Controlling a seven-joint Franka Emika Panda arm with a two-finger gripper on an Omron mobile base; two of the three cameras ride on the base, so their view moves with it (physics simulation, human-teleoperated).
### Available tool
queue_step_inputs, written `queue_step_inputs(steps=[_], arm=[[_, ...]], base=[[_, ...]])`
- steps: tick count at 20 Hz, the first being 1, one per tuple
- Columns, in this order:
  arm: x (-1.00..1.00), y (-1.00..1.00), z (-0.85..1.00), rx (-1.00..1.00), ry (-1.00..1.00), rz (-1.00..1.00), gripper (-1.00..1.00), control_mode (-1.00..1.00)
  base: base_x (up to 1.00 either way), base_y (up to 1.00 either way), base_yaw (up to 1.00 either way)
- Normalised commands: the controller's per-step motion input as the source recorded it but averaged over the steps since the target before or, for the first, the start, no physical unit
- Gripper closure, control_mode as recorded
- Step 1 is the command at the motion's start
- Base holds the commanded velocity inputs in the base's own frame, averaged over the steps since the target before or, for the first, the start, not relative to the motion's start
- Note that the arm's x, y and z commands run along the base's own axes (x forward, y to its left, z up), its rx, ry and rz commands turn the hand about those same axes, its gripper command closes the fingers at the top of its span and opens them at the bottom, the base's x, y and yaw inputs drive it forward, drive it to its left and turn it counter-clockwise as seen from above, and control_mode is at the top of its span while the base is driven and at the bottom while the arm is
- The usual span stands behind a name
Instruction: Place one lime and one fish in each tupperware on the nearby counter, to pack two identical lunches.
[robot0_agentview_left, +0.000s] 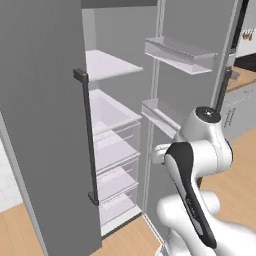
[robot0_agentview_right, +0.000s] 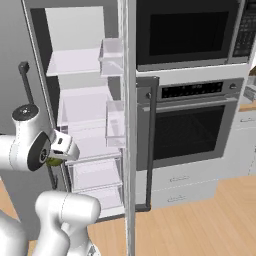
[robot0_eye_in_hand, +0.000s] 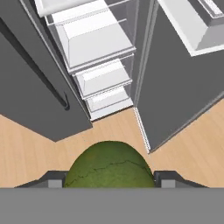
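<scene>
My gripper (robot0_eye_in_hand: 109, 181) is shut on a dark olive-green lime (robot0_eye_in_hand: 109, 165), which bulges up between the two dark fingertips (robot0_eye_in_hand: 54, 182) in the hand view. In the right base view the lime (robot0_agentview_right: 52, 161) peeks out under the white hand, with the gripper (robot0_agentview_right: 55, 156) held in front of the open fridge at the height of its drawers. A strip of the light wood counter (robot0_agentview_left: 242, 81) shows at the far right, over white cabinet fronts. The fish and the tupperware are out of view.
The fridge (robot0_agentview_left: 112, 150) stands open, with white shelves and clear drawers (robot0_agentview_right: 95, 172). Its grey left door (robot0_agentview_left: 45, 125) and its right door with bins (robot0_agentview_left: 180, 55) flank the arm. A wall oven (robot0_agentview_right: 187, 127) and microwave (robot0_agentview_right: 187, 30) stand to the right. Wood floor (robot0_eye_in_hand: 39, 153) lies below.
</scene>
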Motion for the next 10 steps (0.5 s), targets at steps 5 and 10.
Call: queue_step_inputs(steps=[5, 10], arm=[[0.00, 0.00, 0.00, 0.00, 0.00, 0.00, 1.00, 1.00], [0.00, 0.00, 0.00, 0.00, 0.00, 0.00, 1.00, 1.00]], base=[[-0.96, -0.57, -0.30], [-0.39, -0.91, -0.45]])
